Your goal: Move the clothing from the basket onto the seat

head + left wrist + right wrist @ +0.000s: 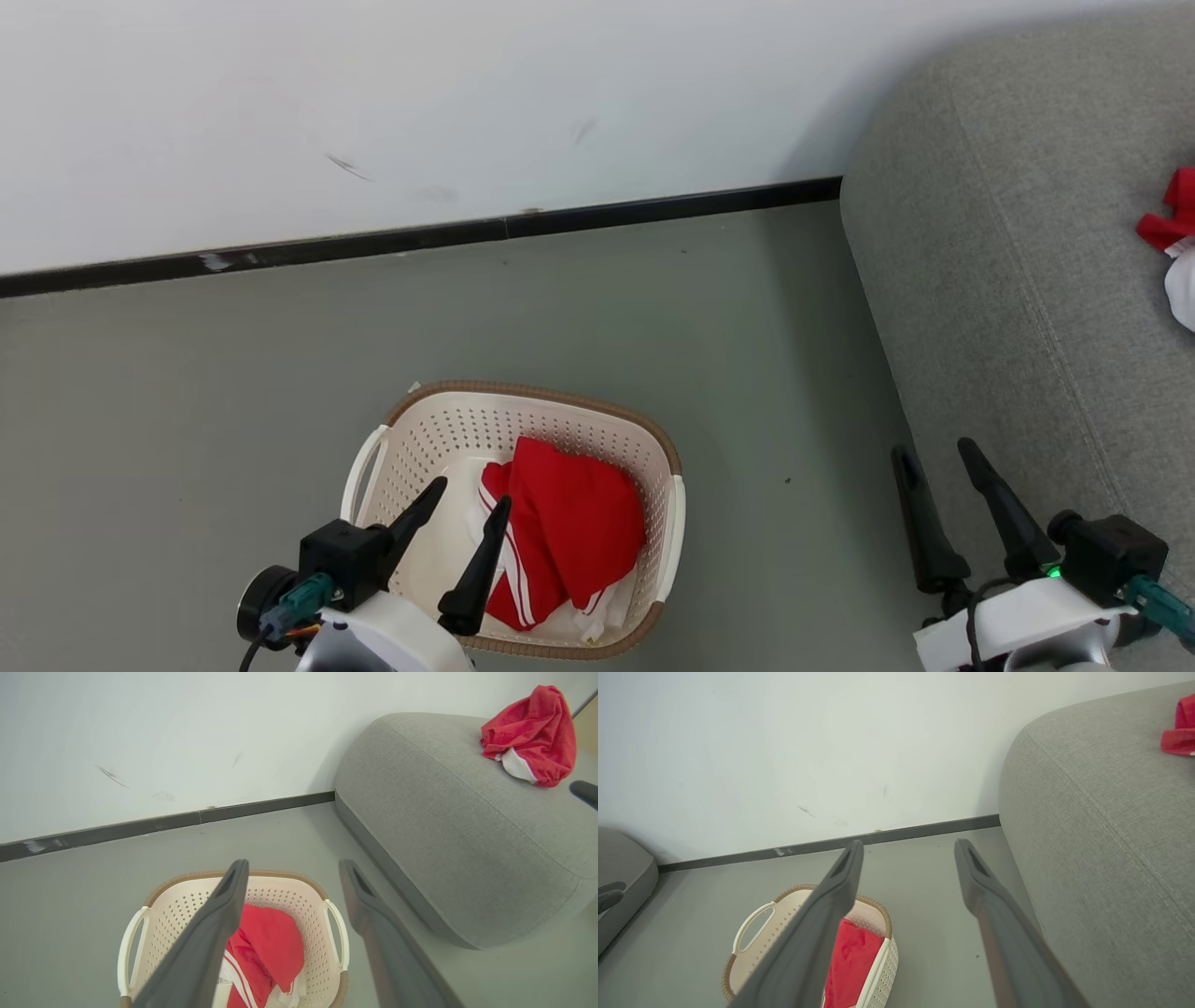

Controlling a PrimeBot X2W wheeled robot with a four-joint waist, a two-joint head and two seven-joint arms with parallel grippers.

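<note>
Basket (523, 397): clothing (569, 523) inside
Seat (1008, 280): crumpled garment (532, 732) atop
Left end effector (471, 495): released — over basket
Right end effector (934, 450): released, empty

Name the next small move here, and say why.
Probably lower the left gripper onto the clothing in the basket: its jaws stand open and empty over it, and one garment already lies on the seat.
</note>
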